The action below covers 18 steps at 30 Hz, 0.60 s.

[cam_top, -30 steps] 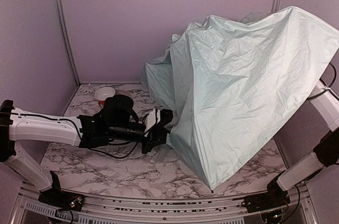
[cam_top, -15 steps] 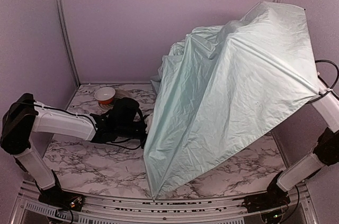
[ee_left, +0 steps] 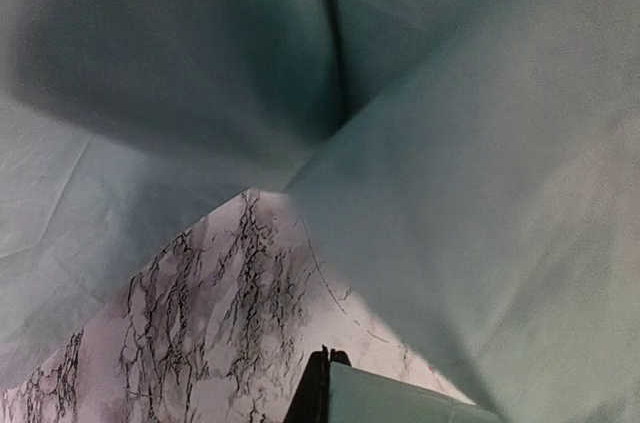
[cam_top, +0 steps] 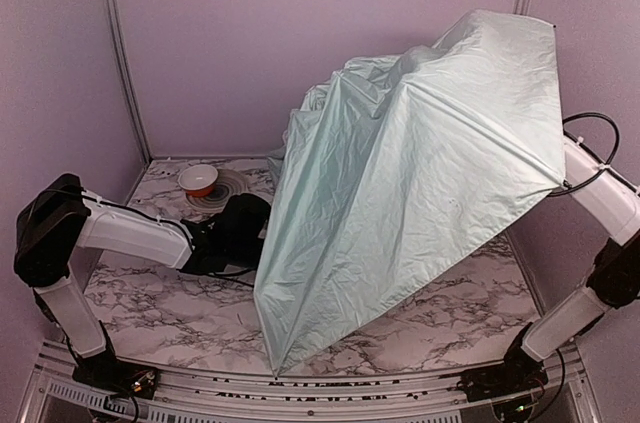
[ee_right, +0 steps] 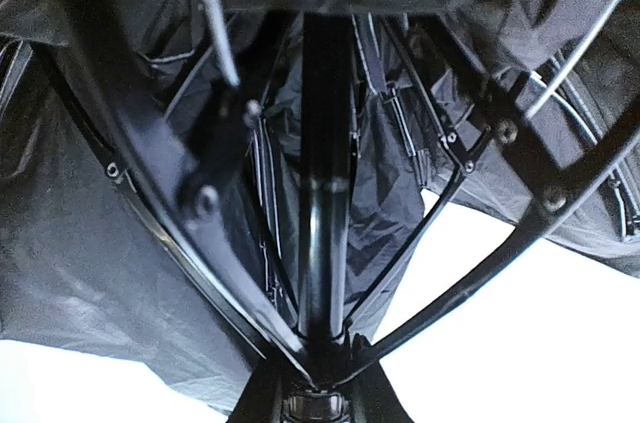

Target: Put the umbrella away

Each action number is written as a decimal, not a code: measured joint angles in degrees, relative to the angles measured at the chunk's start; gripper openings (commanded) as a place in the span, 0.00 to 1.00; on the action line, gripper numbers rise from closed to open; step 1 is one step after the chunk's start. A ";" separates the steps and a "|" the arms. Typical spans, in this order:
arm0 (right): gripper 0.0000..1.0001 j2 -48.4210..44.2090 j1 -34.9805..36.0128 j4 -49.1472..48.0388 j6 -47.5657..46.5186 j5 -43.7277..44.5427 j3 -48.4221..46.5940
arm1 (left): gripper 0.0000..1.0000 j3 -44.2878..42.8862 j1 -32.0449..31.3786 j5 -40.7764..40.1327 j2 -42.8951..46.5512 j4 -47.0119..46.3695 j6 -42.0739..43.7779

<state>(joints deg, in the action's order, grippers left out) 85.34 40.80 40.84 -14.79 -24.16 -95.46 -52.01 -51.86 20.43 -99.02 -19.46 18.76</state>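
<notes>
Overhead, umbrella (cam_top: 420, 193): the pale mint canopy is seen half spread and tilted, raised high at the right rear and sloping down to the near left, where its lowest corner meets the marble surface (cam_top: 170, 313).
Overhead, left arm (cam_top: 130, 233): laid low across the surface toward the canopy, with its tip covered by the fabric.
Overhead, right arm (cam_top: 600, 193): raised at the right edge and passed under the canopy.
Overhead, bowl (cam_top: 198, 179): orange outside and white inside, set at the rear left beside a grey round disc (cam_top: 236, 183), apart from the umbrella.
Left wrist, left end effector (ee_left: 320, 393): only a dark tip is shown at the bottom edge. It is fully closed, and whether fabric is pinched cannot be told. Mint fabric is hung all around, with marble below.
Right wrist, right end effector (ee_right: 318, 398): clamped narrowly around the base of the black shaft (ee_right: 322, 193). The ribs (ee_right: 150, 143) are fanned out above, against the dark underside of the canopy.
</notes>
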 measured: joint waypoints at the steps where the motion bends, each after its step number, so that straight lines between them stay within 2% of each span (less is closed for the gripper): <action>1: 0.00 -0.07 0.00 -1.14 0.20 1.14 0.42 | 0.07 0.02 0.00 0.17 0.00 0.00 -0.13; 2: 0.00 -0.11 -0.02 -1.90 0.26 1.73 0.81 | 0.16 0.02 0.00 0.37 0.00 0.00 -0.35; 3: 0.00 -0.22 -0.02 -2.89 0.26 1.86 1.49 | 0.30 0.11 0.00 0.57 0.04 0.00 -0.52; 6: 0.00 -1.38 -0.02 -6.05 -0.11 0.44 5.33 | 0.56 1.11 0.00 0.85 1.57 0.44 -1.11; 10: 0.00 -4.37 -0.66 -9.11 -2.21 -3.89 11.37 | 0.77 3.69 0.02 0.31 9.46 3.41 -0.83; 13: 0.00 -7.80 -2.62 -11.45 -3.63 -9.66 15.19 | 0.83 3.65 0.02 -0.07 16.48 7.91 2.14; 18: 0.00 -13.68 -8.48 -17.59 -3.76 -18.10 17.55 | 0.78 0.63 0.02 -1.18 21.59 18.29 6.19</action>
<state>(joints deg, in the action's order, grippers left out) 71.66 32.32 23.24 -18.55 -42.26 -77.91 -51.37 -51.83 19.25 -77.43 -1.17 24.95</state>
